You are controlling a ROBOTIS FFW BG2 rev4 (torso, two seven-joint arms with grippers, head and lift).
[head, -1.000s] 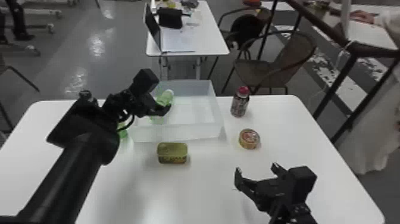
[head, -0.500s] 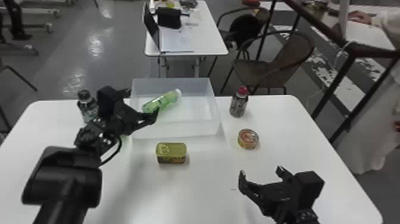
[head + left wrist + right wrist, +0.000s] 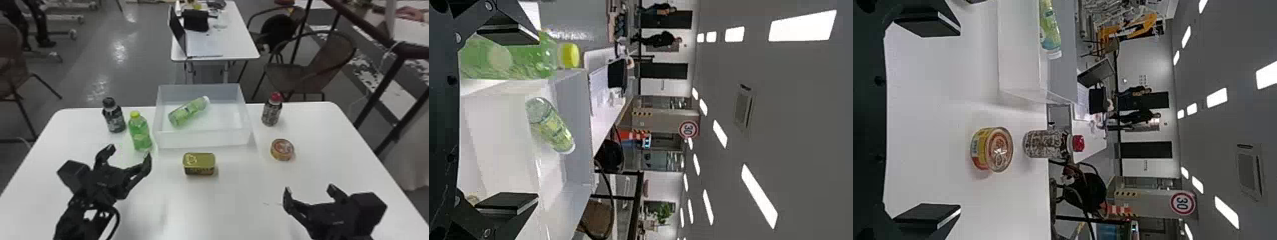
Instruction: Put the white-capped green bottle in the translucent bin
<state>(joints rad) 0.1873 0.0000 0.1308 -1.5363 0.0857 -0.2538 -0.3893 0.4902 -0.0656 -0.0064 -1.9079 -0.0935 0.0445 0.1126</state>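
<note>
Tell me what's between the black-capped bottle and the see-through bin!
In the head view, a green bottle with a yellow cap stands between the black-capped bottle and the translucent bin.

Yellow-capped bottle [image 3: 139, 133] beside black-capped bottle [image 3: 114, 118]; red-capped bottle [image 3: 271, 112] near round can [image 3: 282, 149]; rectangular tin [image 3: 199, 164] on table [image 3: 223, 207].
</note>
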